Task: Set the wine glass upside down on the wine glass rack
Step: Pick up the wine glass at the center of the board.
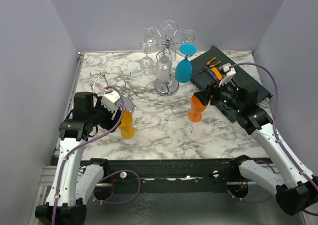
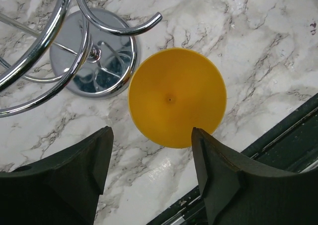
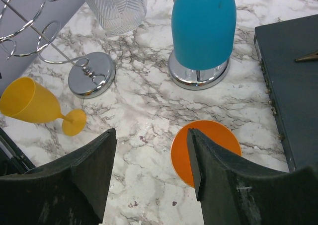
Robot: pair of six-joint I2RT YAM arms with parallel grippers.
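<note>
Our left gripper (image 2: 151, 135) hangs over the yellow plastic wine glass (image 1: 125, 121), fingers spread and gripping nothing. The glass stands upright left of centre on the marble-patterned table (image 1: 164, 135), nearer the front edge, just beside the round base of a chrome wire rack (image 2: 94, 56). Our right gripper (image 3: 151, 135) is spread too, above an upright orange plastic wine glass (image 1: 197, 107) right of centre. Toward the back edge a second chrome rack (image 1: 166, 87) carries clear glasses (image 1: 147, 51) and a blue glass (image 1: 183, 70) hung bowl down. In the back right corner a dark flat case (image 1: 251, 91) holds yellow-handled pliers (image 1: 212, 63); the right arm reaches across it.
</note>
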